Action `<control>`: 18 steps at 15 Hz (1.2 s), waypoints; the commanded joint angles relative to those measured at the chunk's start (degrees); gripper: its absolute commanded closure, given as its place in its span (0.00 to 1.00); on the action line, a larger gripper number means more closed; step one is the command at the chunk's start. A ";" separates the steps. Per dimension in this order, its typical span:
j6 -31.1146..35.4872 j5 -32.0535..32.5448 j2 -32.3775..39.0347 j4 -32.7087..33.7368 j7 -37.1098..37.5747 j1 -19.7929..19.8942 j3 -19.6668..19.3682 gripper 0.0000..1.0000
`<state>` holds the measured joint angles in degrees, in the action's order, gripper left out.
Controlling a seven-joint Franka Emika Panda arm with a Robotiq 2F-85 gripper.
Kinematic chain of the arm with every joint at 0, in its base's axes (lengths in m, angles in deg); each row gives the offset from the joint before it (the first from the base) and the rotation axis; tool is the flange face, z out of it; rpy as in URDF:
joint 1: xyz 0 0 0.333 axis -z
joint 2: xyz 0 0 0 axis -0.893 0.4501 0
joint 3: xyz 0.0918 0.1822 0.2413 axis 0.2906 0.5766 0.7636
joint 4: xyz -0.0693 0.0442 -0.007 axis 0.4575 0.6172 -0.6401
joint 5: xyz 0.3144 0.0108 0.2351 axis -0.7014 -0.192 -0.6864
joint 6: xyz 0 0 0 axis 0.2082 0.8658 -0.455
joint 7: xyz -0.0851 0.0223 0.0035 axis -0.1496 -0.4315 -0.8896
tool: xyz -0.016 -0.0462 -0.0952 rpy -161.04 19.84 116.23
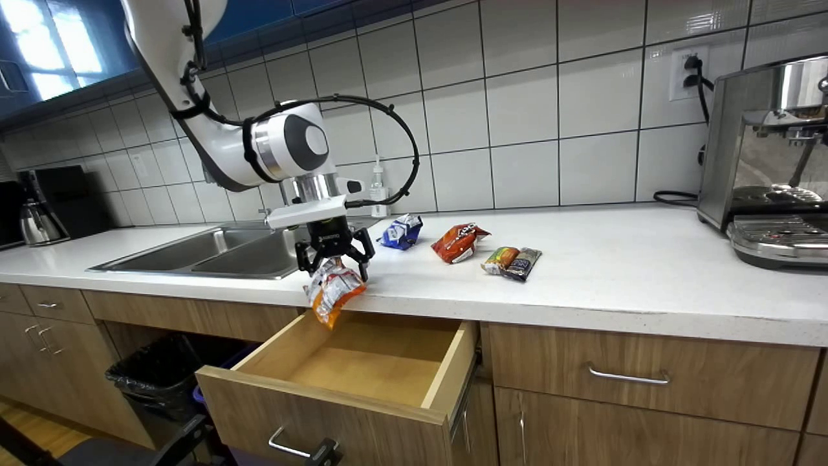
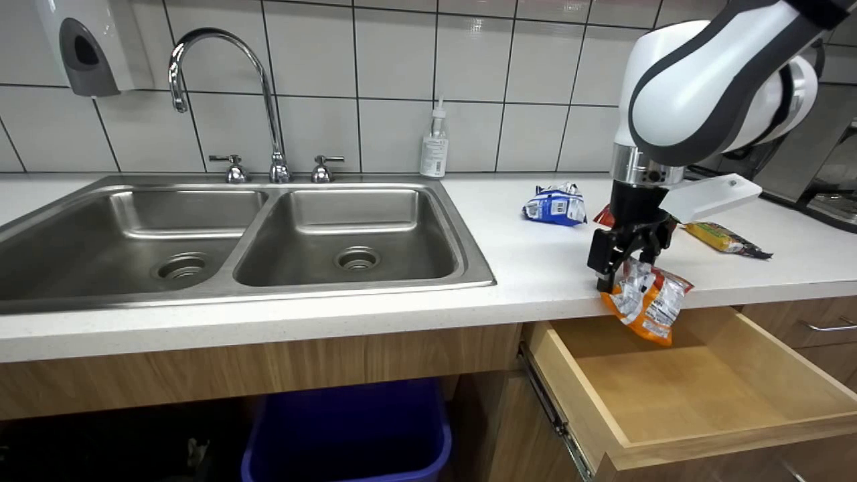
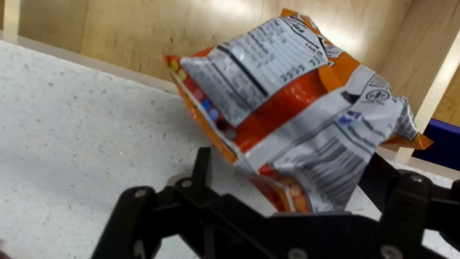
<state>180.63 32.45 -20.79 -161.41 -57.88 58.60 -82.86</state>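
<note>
orange bag point(image 2: 648, 301) partly over open drawer point(image 1: 381, 356)

We see one bag point(image 1: 333, 294) at the tool point(image 1: 335, 268), over the front edge of the tabletop point(image 1: 601, 259) and the drawer point(image 1: 388, 356). In an exterior view, left lies the sink point(image 1: 171, 252); right, a second bag point(image 1: 401, 232), third bag point(image 1: 457, 243) and two packets point(image 1: 510, 262).

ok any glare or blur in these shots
Wrist view: glare in the pale wooden drawer, most fine print blurred on the crumpled orange-and-silver packet; in an exterior view, white glare on the glossy blue wall cabinet; in an exterior view, pale highlights in the steel double sink.
</note>
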 commanded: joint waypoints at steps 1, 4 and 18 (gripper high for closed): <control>2.05 2.47 -5.37 -6.00 1.98 0.01 -0.40 0.00; 3.09 2.97 -7.67 -8.76 2.03 0.25 -0.51 0.00; 7.64 3.61 -9.63 -9.11 2.91 0.55 -0.85 0.00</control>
<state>186.49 33.85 -29.11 -170.12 -57.23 58.70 -83.54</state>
